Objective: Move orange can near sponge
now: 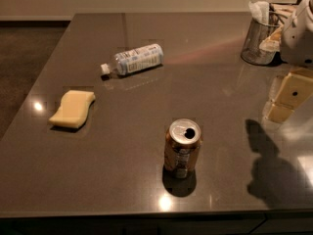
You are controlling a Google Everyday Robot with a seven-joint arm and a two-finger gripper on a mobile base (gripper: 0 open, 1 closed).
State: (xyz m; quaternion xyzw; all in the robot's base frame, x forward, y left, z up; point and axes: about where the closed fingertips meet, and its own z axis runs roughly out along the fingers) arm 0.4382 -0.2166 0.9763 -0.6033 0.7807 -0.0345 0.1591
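The orange can (pixel 182 149) stands upright on the dark grey table (pixel 205 67), near the front edge at the middle, with its silver top and opening showing. The pale yellow sponge (pixel 73 109) lies flat at the table's left side, well apart from the can. My gripper (pixel 285 101) hangs above the table at the right edge of the view, to the right of and beyond the can, not touching it. Its shadow falls on the table at the front right.
A clear plastic bottle (pixel 134 59) with a white cap lies on its side behind the sponge and can. A wire mesh holder (pixel 259 40) with napkins and packets stands at the back right. The table's left and front edges drop off to the floor.
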